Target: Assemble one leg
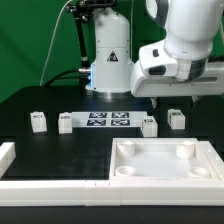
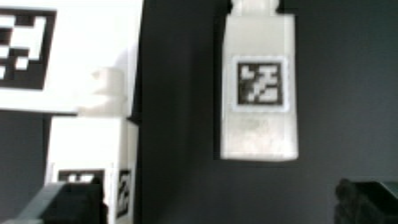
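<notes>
The jaws stand spread and empty, hanging over a leg [image 2: 262, 90] that rests on the dark counter [image 1: 60, 100] — lined up, I'd say, to drop astride it. The tray [image 1: 118, 160] sits nearby with bare corner sockets, so nothing is fitted yet.

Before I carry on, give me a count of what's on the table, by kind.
Legs: 4
Tray: 1
Marker board: 1
White frame: 1
Total: 7
</notes>
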`<state>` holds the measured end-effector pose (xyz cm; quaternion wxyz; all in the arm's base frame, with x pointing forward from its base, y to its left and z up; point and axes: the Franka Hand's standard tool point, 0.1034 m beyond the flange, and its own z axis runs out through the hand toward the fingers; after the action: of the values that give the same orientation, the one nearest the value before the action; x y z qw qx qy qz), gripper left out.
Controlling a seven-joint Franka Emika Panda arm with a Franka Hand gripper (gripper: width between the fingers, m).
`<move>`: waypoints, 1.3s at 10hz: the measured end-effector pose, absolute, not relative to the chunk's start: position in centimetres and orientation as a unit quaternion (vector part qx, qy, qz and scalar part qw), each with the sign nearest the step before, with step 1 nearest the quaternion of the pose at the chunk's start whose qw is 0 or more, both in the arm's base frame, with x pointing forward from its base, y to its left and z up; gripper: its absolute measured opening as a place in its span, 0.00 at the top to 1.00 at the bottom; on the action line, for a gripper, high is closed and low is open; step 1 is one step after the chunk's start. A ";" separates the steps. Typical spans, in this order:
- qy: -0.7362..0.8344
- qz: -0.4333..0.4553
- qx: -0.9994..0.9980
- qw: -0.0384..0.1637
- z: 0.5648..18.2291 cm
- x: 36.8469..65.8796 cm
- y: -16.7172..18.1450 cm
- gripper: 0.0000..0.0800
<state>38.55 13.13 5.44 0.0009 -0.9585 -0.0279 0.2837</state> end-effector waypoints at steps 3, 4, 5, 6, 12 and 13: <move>-0.050 0.353 -0.934 0.016 5.1 38.1 13.6 0.19; -0.051 0.399 -0.916 0.013 5.3 37.6 13.5 0.19; -0.053 0.443 -0.895 0.012 5.2 37.5 13.6 0.19; -0.054 0.481 -0.875 0.012 5.1 37.4 13.6 0.19; -0.037 0.497 -0.866 -0.039 2.2 35.1 15.3 0.19; -0.040 0.497 -0.866 -0.037 1.8 34.9 15.3 0.19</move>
<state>34.92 15.34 1.75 -0.0371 -0.8662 -0.0405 0.4967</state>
